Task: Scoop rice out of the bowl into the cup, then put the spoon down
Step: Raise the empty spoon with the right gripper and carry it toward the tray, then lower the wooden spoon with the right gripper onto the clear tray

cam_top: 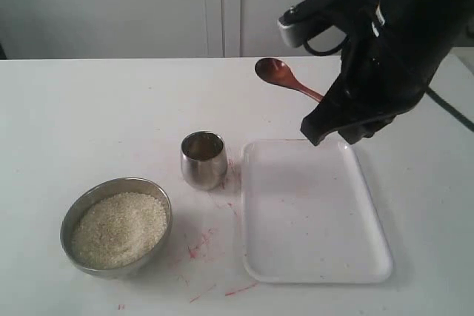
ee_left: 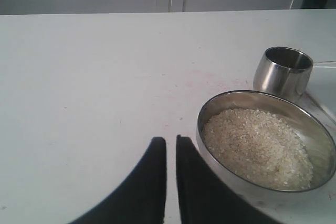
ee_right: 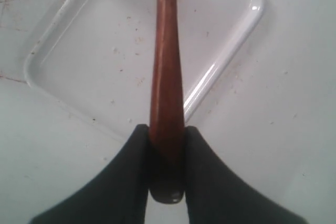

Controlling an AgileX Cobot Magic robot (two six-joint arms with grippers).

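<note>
The right gripper clamps the handle of a dark reddish-brown wooden spoon, held over a white rectangular plastic tray. The left gripper, nearly closed and empty, sits beside the round steel bowl of white rice, near the small shiny steel cup.

White, matte table, flat and broad. Bears three things directly, all in the nearer half as seen in the exterior view. At near left, the round, shallow, dull steel bowl, upright. Farther back and to its right, apart from it, the small shiny steel cup, upright, mouth open upward. Just beside the cup on the right, the white rectangular plastic tray, lying flat, long sides running front to back, near edge roughly level with the bowl's. Shows thin red marks on the bare surface between bowl, cup and tray, with a few more toward the front edge.
</note>
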